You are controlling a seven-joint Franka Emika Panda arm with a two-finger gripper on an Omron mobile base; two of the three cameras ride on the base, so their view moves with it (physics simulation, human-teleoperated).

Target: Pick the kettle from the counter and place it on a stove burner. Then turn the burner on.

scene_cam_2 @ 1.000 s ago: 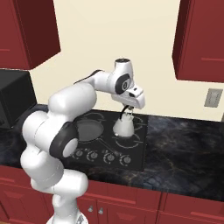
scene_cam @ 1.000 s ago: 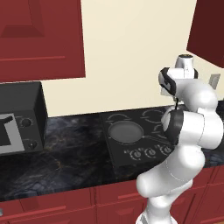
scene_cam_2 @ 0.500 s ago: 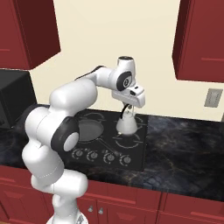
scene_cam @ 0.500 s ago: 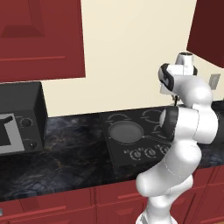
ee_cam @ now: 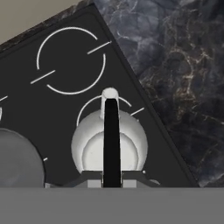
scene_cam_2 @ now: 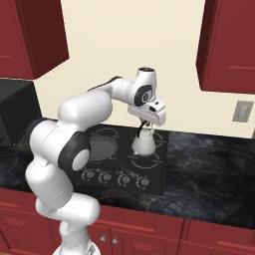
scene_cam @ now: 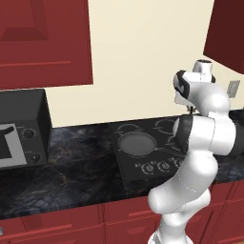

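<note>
The off-white kettle (scene_cam_2: pixel 143 145) hangs just above the front right burner of the black cooktop (scene_cam_2: pixel 155 165), not yet set down. My gripper (scene_cam_2: pixel 145 127) hangs straight above it, shut on the thin black handle. In the hand view the kettle (ee_cam: pixel 89 144) lies directly below, its handle running up between the fingertips of the gripper (ee_cam: pixel 112 180), and the burner's white ring shows around the body. The dark marbled counter (scene_cam_2: pixel 209 159) stretches to the right of the cooktop.
A flat grey pan (scene_cam_2: pixel 102 149) sits on the burner left of the kettle. A row of knobs (scene_cam_2: pixel 117 178) lines the cooktop's front edge. A black microwave (scene_cam: pixel 21 128) stands far left on the counter. Red cabinets hang overhead.
The hand, still holding the kettle's handle, has sunk slightly over the front right burner and the arm's elbow has shifted. The kettle has moved a little to the right with the hand.
</note>
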